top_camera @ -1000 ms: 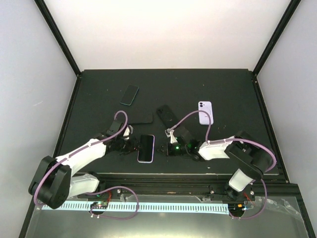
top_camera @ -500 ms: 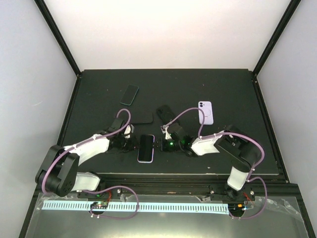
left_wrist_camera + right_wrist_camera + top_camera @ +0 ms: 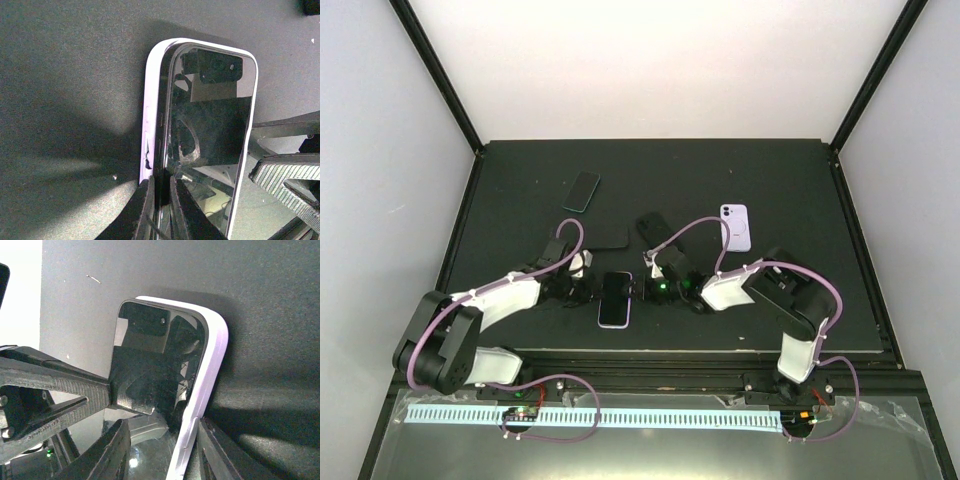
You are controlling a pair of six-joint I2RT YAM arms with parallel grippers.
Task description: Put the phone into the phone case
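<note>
A dark-screened phone point(image 3: 615, 296) lies face up inside a lavender phone case point(image 3: 601, 318) near the table's front. In the left wrist view my left gripper point(image 3: 161, 187) is pinched on the left edge of the phone point(image 3: 210, 120) and case wall point(image 3: 152, 100). In the top view it point(image 3: 592, 291) is at the phone's left side. My right gripper point(image 3: 640, 291) is at the right side. In its wrist view the right gripper point(image 3: 162, 432) stands open, one finger over the screen point(image 3: 150, 370) and one outside the case's wall point(image 3: 212, 365).
A teal phone point(image 3: 582, 191) lies at the back left. A black case point(image 3: 610, 237) and a black case with a ring point(image 3: 657, 232) lie behind the grippers. A purple phone point(image 3: 735, 226) lies to the back right.
My right gripper has moved left up to the phone's right edge. My left gripper has closed nearly shut on the left edge. The phone has stayed in place.
</note>
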